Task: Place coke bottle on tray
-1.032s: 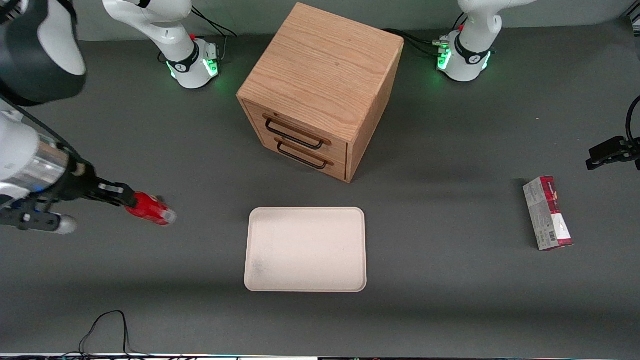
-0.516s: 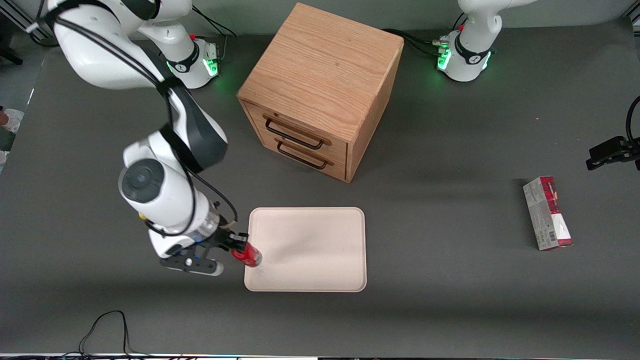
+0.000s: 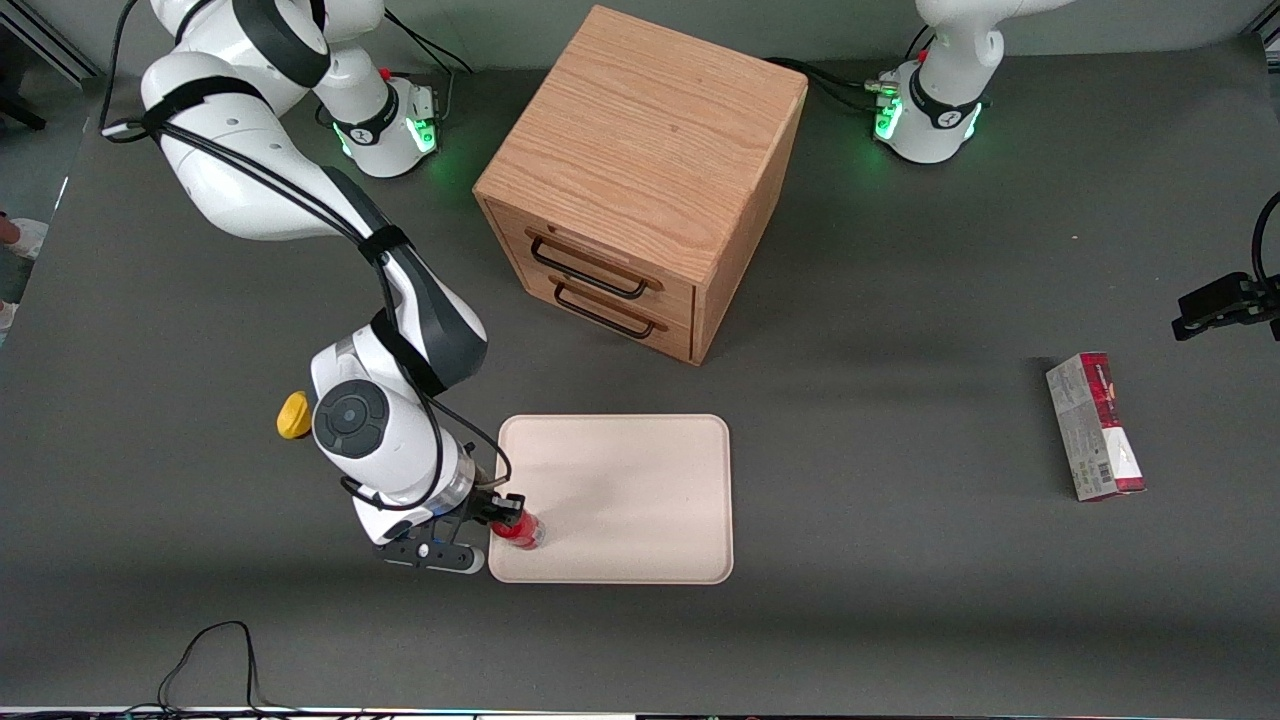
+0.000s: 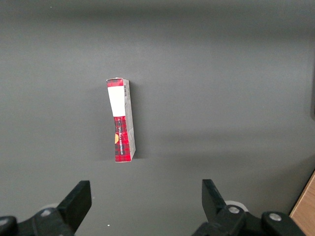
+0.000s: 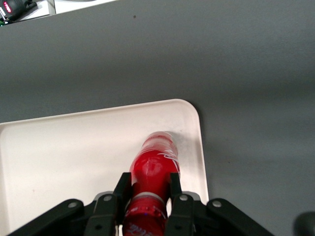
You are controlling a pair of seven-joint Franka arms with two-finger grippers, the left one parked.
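Observation:
The small red coke bottle [image 3: 520, 528] is held in my gripper [image 3: 503, 513], whose fingers are shut on its neck. The bottle is over the pale beige tray [image 3: 640, 500], at the tray's corner nearest the front camera toward the working arm's end. In the right wrist view the coke bottle [image 5: 156, 164] points away from my gripper [image 5: 150, 189], with its base low over the tray [image 5: 64, 157] near the rounded corner. I cannot tell whether the base touches the tray.
A wooden drawer cabinet [image 3: 640, 180] with two drawers stands farther from the front camera than the tray. A red-and-grey carton [image 3: 1095, 425] lies toward the parked arm's end of the table, also in the left wrist view [image 4: 121, 120]. A black cable [image 3: 210, 650] lies near the table's front edge.
My gripper has carried the coke bottle from the working arm's end of the table over to the tray, and it now sits slightly farther in over the tray's corner and lower.

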